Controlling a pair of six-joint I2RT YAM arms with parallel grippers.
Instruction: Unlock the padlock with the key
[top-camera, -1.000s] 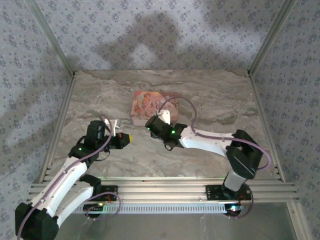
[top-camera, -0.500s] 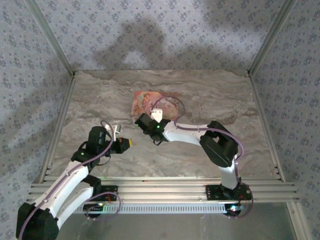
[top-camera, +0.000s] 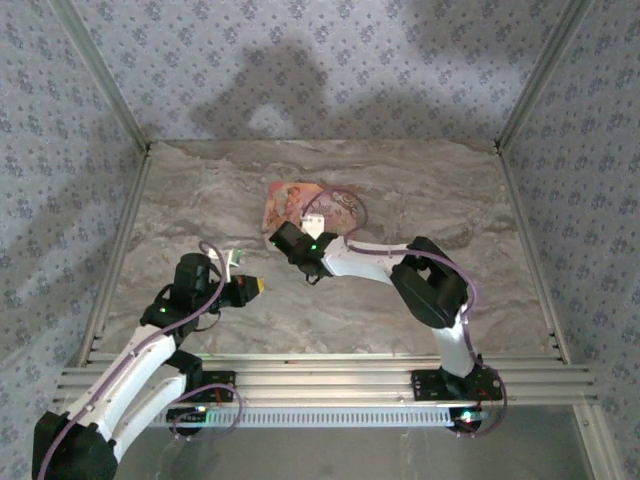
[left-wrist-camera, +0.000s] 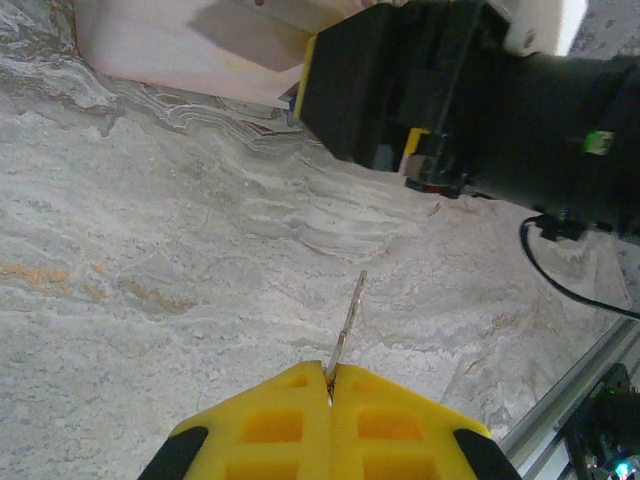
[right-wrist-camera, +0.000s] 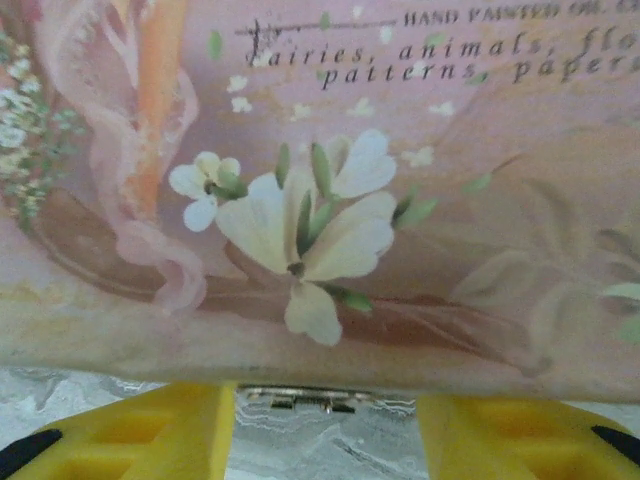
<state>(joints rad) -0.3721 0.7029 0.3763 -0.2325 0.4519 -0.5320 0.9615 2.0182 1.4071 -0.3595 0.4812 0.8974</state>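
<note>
Padlock showed as a tiny dark blue bit at the near side of the pink box, just beside one yellow finger of the right gripper. It was too small to tell whether it was fastened. From the right wrist, a small brassy piece sat under the box's edge between that gripper's fingers, which stood spread on either side without touching it. The lid read "HAND PAINTED OIL", then "fairies, animals, flo" and "patterns, paper", all cut off at the frame's edge. The box lay mid-table, toward the far edge. The left gripper, nearer the near left corner and apart from the box, had its fingers pressed together on the thin metal key, whose blade pointed at the right gripper. Since a second earlier, the right arm had folded its elbow inward and brought its wrist up to the box. The left gripper had slipped slightly toward the near edge.
</note>
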